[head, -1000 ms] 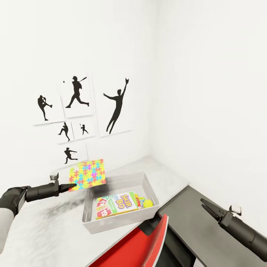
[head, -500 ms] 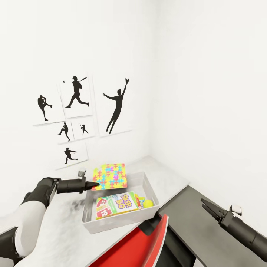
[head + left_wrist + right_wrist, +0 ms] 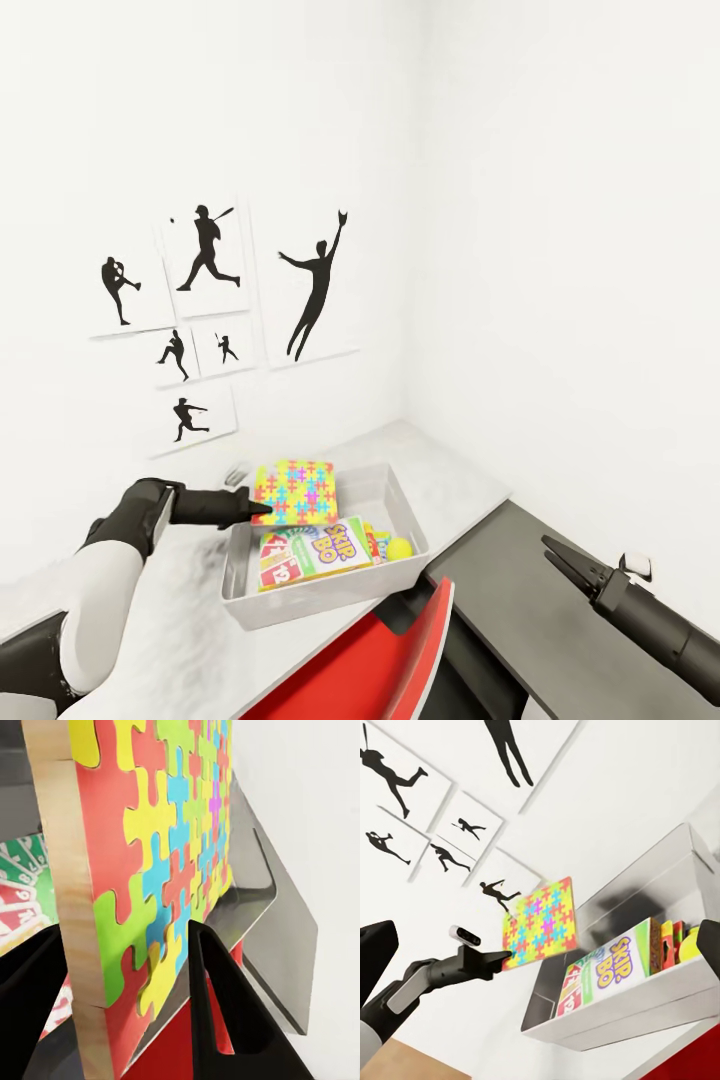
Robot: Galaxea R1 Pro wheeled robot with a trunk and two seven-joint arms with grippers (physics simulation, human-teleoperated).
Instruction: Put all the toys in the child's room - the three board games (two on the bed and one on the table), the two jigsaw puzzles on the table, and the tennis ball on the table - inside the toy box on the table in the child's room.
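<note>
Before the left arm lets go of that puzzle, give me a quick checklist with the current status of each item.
1. Left end effector grips the jigsaw puzzle: ok, fingers on both faces in the left wrist view.
2. Puzzle over the toy box: ok.
3. Puzzle lying flat: not ok, tilted.
4. Room left in the box: ok, beside the SKIP BO game and tennis ball.
5. Right end effector clear of the box: ok.
6. All toys collected: cannot tell.

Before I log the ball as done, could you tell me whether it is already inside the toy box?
Yes, the ball lies inside the toy box, at its right end beside the SKIP BO box.
</note>
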